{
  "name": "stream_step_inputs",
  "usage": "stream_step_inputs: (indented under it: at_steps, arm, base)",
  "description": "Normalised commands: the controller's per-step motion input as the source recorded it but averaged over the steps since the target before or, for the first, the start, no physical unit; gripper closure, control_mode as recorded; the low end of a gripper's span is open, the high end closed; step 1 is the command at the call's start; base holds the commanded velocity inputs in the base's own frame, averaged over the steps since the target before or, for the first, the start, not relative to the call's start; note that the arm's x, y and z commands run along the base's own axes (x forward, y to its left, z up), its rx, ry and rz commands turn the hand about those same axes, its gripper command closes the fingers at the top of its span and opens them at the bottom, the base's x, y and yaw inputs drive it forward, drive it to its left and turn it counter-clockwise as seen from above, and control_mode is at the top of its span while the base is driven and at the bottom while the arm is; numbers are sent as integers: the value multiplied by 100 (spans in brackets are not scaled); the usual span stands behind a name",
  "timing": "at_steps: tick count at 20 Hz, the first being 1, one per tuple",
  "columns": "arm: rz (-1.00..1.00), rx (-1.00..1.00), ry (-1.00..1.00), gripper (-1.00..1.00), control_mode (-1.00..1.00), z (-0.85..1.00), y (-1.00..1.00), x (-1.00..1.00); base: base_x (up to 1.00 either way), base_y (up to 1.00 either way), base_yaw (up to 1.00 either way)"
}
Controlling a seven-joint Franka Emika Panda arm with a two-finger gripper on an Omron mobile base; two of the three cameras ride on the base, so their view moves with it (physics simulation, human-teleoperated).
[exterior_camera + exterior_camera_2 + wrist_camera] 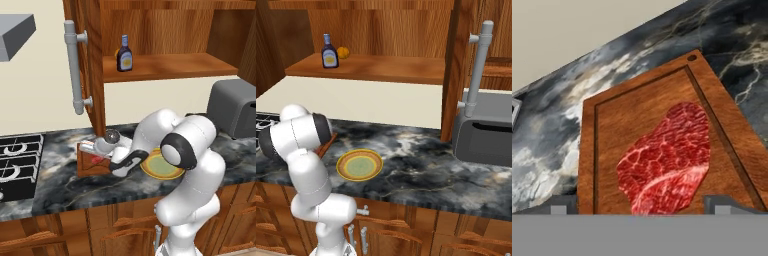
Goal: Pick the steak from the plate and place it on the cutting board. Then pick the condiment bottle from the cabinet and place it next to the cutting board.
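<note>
Marbled red raw steak (666, 159) lay flat on the reddish-brown grooved wooden cutting board (612, 130), between the gripper's (640, 206) 2 spread fingertips. Step 1 looked finished: the round yellow plate (359, 164) sat bare. Next, the arm should lift toward the 1 dark purple-brown condiment bottle (124, 53) on the wood-grain cabinet's (165, 66) shelf.
</note>
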Motion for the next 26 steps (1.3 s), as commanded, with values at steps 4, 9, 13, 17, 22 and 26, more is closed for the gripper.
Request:
stream_step_inputs:
  at_steps: [4, 9, 13, 17, 22, 26]
  arm:
    - [4, 7, -11, -100, -100, 44, 0, 0]
    - [5, 1, -11, -100, -100, 37, 0, 0]
    - [2, -1, -7, -100, -100, 28, 0, -4]
    - [0, -2, -4, -100, -100, 29, -5, -8]
    - [1, 0, -5, -100, -100, 31, -19, -9]
    - [2, 0, -5, -100, -100, 35, -32, -8]
  base:
    - [0, 0, 0]
    - [0, 0, 0]
    - [0, 0, 0]
    - [0, 0, 0]
    - [0, 0, 0]
    - [0, 0, 0]
